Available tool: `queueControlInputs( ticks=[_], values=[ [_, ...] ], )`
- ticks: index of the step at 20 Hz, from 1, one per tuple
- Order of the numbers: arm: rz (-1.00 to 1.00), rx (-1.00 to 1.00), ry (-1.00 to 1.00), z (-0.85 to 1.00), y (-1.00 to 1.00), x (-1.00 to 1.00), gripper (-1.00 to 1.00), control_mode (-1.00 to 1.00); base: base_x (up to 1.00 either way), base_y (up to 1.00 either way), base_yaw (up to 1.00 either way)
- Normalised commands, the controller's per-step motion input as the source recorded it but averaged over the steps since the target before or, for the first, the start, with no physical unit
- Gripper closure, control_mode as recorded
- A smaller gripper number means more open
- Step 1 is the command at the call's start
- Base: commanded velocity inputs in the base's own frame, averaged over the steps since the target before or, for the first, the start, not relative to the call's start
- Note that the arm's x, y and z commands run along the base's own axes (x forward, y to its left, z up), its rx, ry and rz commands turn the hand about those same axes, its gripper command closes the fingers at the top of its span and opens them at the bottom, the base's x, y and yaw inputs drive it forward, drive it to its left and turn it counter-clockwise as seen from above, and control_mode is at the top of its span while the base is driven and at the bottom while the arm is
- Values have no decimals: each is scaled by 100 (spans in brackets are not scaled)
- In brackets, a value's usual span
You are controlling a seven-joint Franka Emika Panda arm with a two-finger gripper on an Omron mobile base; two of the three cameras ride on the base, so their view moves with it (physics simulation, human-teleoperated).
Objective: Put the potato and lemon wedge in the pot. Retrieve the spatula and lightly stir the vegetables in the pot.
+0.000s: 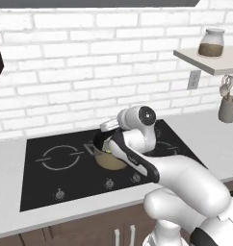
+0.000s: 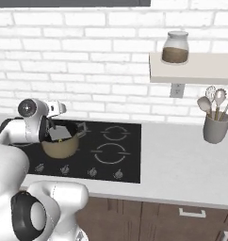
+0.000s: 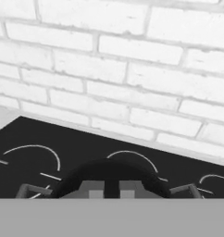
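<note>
Desk [image 2: 182,160] grey, black cooktop [image 2: 120,155] set in, white brick wall [image 2: 87,70] behind. Pot [image 2: 60,147] on cooktop's middle. Jaws [image 2: 59,133] closed on spatula handle, poised over pot mouth. Utensil cup [image 2: 215,128] well right, under shelf [image 2: 196,68] with jar [image 2: 175,48].

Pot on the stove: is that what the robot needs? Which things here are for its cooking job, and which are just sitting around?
For the job:
pot
gripper with spatula, over the pot

Just sitting around:
glass jar on the shelf
grey utensil cup
wall outlet

Even, bright rendered light, soft faint shadows; no glare; hand view grey, slightly blurred (desaturated look).
</note>
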Motion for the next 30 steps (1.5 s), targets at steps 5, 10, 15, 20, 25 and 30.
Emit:
queueControlInputs(
  ticks=[5, 10, 15, 20, 25, 30],
  values=[
    [-6, 3, 0, 82, 0, -36, 100, -100, 0, 0, 0],
    [-15, 3, 20, 72, -7, -15, 100, -100, 0, 0, 0],
    [-15, 0, 42, 1, -19, 0, 100, -100, 0, 0, 0],
    [-2, 0, 20, -28, -5, 0, 100, -100, 0, 0, 0],
    [0, 0, 5, -52, 0, -5, 100, -100, 0, 0, 0],
    [0, 0, -3, -74, 0, -2, 100, -100, 0, 0, 0]
  ],
)
